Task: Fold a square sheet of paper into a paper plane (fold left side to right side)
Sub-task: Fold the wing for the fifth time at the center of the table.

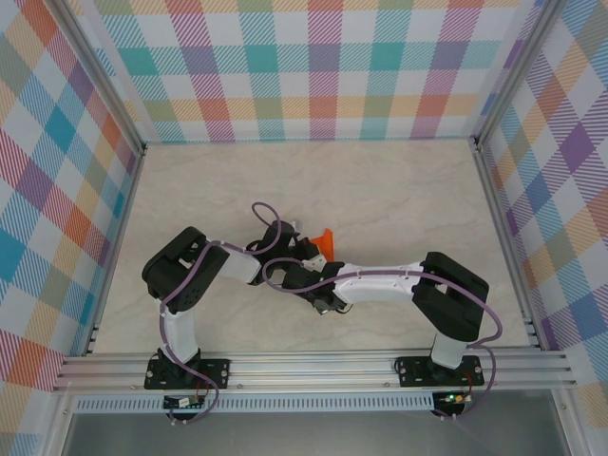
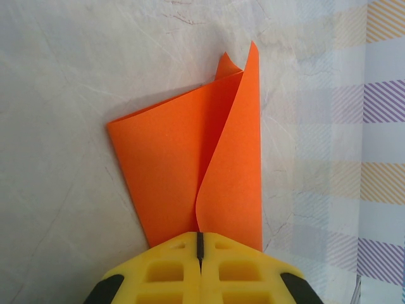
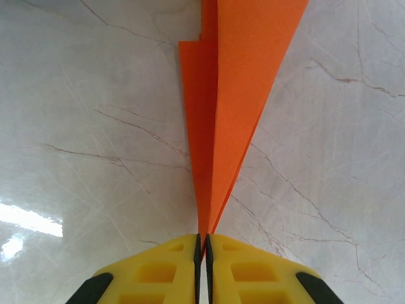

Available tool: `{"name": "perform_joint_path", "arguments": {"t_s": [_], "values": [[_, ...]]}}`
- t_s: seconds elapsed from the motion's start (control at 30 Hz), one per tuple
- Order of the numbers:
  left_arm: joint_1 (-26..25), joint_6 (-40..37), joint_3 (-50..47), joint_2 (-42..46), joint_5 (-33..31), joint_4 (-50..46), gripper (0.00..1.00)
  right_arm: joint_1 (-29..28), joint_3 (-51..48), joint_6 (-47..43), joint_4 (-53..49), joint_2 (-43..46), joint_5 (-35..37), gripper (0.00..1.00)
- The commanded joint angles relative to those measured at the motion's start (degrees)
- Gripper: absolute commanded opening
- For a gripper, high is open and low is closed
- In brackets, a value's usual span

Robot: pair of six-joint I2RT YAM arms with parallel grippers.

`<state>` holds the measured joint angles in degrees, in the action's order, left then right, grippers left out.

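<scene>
Both arms reach in to the middle of the marble-patterned table (image 1: 285,180), wrists crowded together. The orange paper (image 1: 326,241) shows as a small bright tab just beyond them, roughly centre of the table and slightly to the right. Left gripper (image 2: 200,239): yellow fingers (image 2: 164,269) pressed flat together, clenched on the near edge of the paper. From this wrist the paper (image 2: 183,158) is doubled over, with one layer spread to the left. A second layer curls up off it on the right and rises to a point at the far end, and a small corner peeks out behind that point. Right gripper (image 3: 202,239): fingers (image 3: 250,272) drawn in to a thin slit, pinching the paper where it narrows to an edge. From this wrist the paper (image 3: 234,95) fans away from the grip as a long, narrow wedge of stacked layers, seen nearly edge-on and widening toward the far side. Checked pastel walls (image 1: 323,66) enclose the table on three sides.
</scene>
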<state>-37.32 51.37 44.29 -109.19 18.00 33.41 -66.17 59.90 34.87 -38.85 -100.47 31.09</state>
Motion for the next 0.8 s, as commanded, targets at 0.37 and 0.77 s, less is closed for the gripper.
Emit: {"name": "perform_joint_path", "arguments": {"t_s": [0.37, 0.77], "values": [[0.7, -1.4, -0.6, -1.4, -2.4, -2.7, 0.0, -1.2, 0.0, 2.0, -2.7, -0.9, 1.8, 0.03], [0.7, -1.5, -0.3, -2.1, -2.4, -2.9, 0.0, -0.9, -5.7, -2.3, 4.6, 11.6, -1.3, 0.32]]}}
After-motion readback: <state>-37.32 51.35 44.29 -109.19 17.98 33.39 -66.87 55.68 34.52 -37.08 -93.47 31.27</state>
